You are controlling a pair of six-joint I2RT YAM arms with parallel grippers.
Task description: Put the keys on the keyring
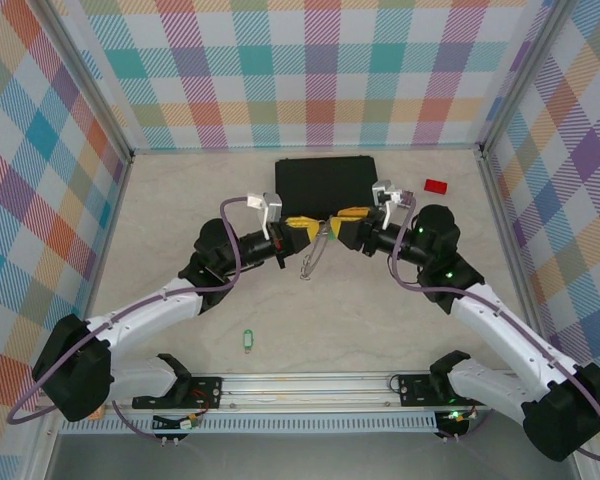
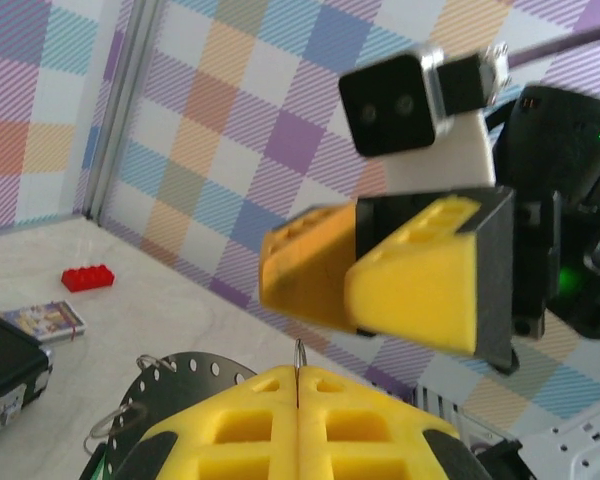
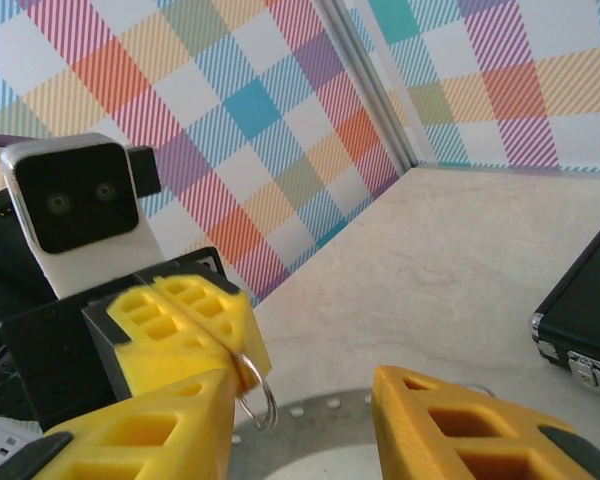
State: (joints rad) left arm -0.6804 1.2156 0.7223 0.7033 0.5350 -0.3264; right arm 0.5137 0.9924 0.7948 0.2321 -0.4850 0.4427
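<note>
The keyring [image 1: 308, 258], a flat grey hoop with small holes, hangs under the two grippers above the middle of the table. My left gripper [image 1: 310, 228] is shut on its thin wire loop, which sticks up between the pressed-together yellow fingers [image 2: 250, 420]. The hoop's dark face [image 2: 185, 385] shows below them. My right gripper [image 1: 336, 224] faces the left one tip to tip and is open. In the right wrist view, its left finger [image 3: 130, 440] is close beside the loop [image 3: 257, 395], with the hoop [image 3: 320, 445] showing in the gap. One green key [image 1: 247, 341] lies on the table near the front.
A black case [image 1: 325, 182] lies just behind the grippers, its latch edge [image 3: 585, 310] toward them. A small red block [image 1: 436, 185] sits at the back right. Plaid walls close in the table on three sides.
</note>
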